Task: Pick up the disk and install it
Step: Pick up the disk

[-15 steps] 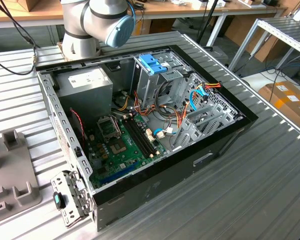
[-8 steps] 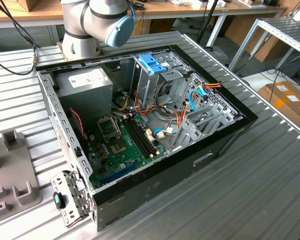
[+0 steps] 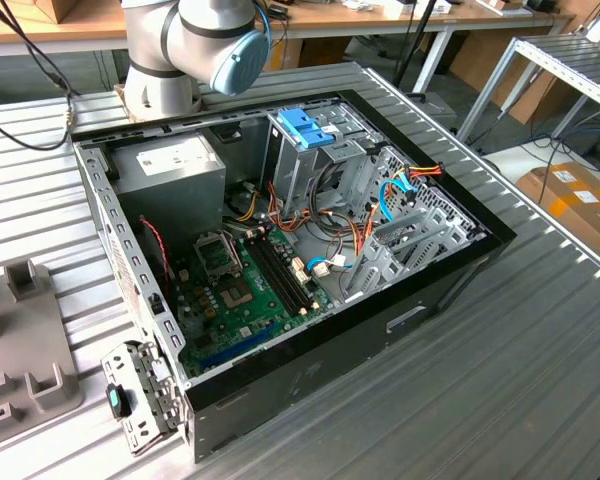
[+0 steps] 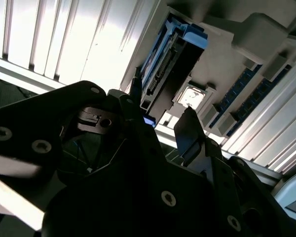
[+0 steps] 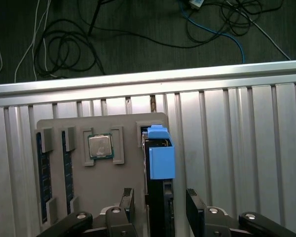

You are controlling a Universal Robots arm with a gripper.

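The disk (image 5: 160, 158) stands on edge in a slot of a grey holder tray (image 5: 123, 182); it has a dark body with bright blue plastic rails. My gripper (image 5: 160, 211) is open and straddles the disk, with one finger (image 5: 127, 205) on each flat side and a small gap on both. The second wrist view shows the disk (image 4: 170, 69) edge-on with its connector side facing my gripper (image 4: 160, 116), whose fingertips (image 4: 187, 131) sit just short of it. In the exterior view, the open computer case (image 3: 300, 250) lies on the ribbed table.
The tray also holds a processor chip (image 5: 101, 146) and memory sticks (image 5: 42, 173). Inside the case stands a tall metal cage topped by a blue bracket (image 3: 305, 125), with loose cables around it. The tray (image 3: 20, 330) lies at the exterior view's left. Cables lie on the floor beyond the table edge (image 5: 148, 79).
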